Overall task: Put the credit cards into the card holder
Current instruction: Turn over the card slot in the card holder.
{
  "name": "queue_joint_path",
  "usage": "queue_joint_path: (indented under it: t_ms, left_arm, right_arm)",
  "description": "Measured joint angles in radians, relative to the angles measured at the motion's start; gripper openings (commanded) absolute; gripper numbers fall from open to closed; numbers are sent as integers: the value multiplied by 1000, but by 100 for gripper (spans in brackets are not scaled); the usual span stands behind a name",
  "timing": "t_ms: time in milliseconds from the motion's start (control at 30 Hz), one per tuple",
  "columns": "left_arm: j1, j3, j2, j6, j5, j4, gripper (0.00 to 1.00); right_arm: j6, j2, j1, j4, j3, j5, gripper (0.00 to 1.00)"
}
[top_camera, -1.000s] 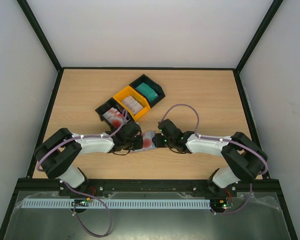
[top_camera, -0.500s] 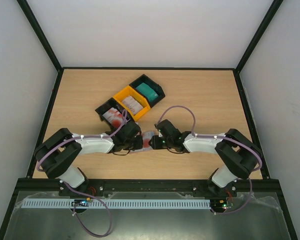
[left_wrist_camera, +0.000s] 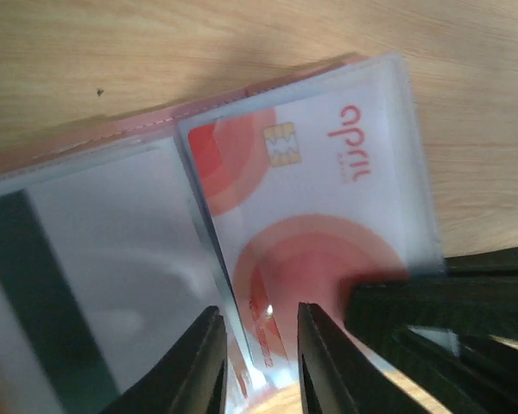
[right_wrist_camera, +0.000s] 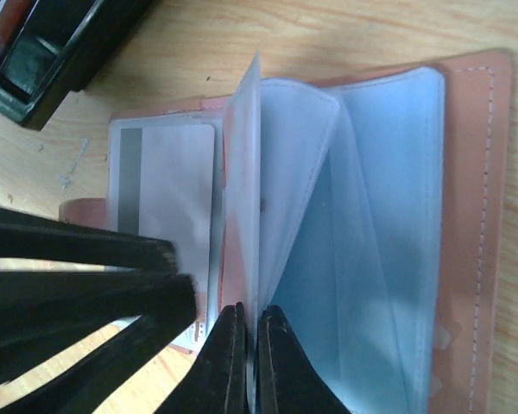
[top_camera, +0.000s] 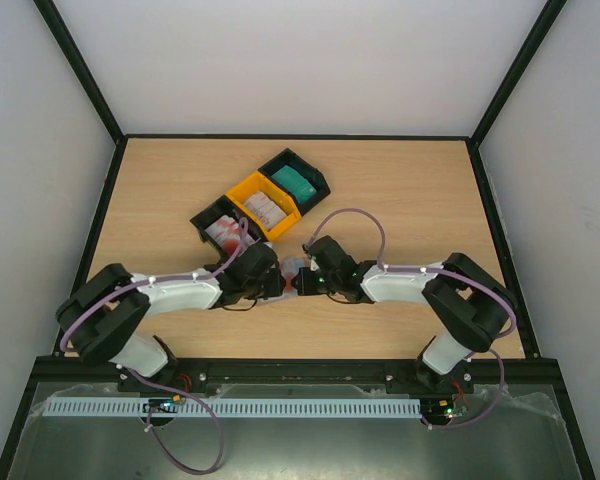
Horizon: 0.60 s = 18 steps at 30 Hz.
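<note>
One card holder (right_wrist_camera: 476, 172); in it one red-and-white card (left_wrist_camera: 311, 216), one white card (right_wrist_camera: 168, 181). Behind card holder: one yellow tray (top_camera: 242, 190), two black trays (top_camera: 201, 221), three card stacks (top_camera: 228, 236). At card holder: one left claw (left_wrist_camera: 259, 362), one right claw (right_wrist_camera: 250, 362).

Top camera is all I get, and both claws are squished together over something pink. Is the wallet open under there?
Observer: Yes. The right wrist view shows the card holder lying open, with its pale blue pockets fanned out.
Operator: What's the right claw doing?
Observer: The right claw is shut on one clear pocket leaf, which stands on edge.
Operator: Any card inside?
Observer: Yes. In the left wrist view a red-and-white card sits inside a clear pocket, with the left claw slightly open at its edge.
</note>
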<state>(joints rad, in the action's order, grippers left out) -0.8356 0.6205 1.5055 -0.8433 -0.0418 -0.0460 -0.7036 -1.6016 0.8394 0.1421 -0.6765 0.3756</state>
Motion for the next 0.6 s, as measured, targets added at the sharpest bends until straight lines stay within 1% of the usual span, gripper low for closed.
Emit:
queue_joint_path:
  t_ms: [33, 133, 300, 333, 467, 500, 533, 600]
  left_arm:
    - [0, 0, -19, 1, 8, 8, 37]
    - [0, 0, -90, 8, 39, 31, 46]
    - [16, 2, -239, 18, 104, 70, 50]
    - [24, 2, -267, 21, 111, 76, 51]
    - [74, -3, -350, 29, 121, 84, 52]
    - [85, -8, -364, 32, 120, 84, 52]
    - [96, -13, -378, 35, 118, 84, 52]
    - [123, -29, -410, 44, 106, 92, 52]
  right_arm:
    - [0, 0, 1, -2, -4, -12, 2]
    - [8, 3, 1, -29, -15, -58, 2]
    - [31, 22, 1, -124, -51, -176, 2]
    - [38, 24, 1, -145, -59, -199, 4]
    - [65, 25, 0, -232, -95, -267, 31]
    - [72, 23, 0, -258, -103, -279, 36]
    - [69, 19, 0, -278, -109, -287, 38]
    - [83, 4, -1, -330, -131, -305, 39]
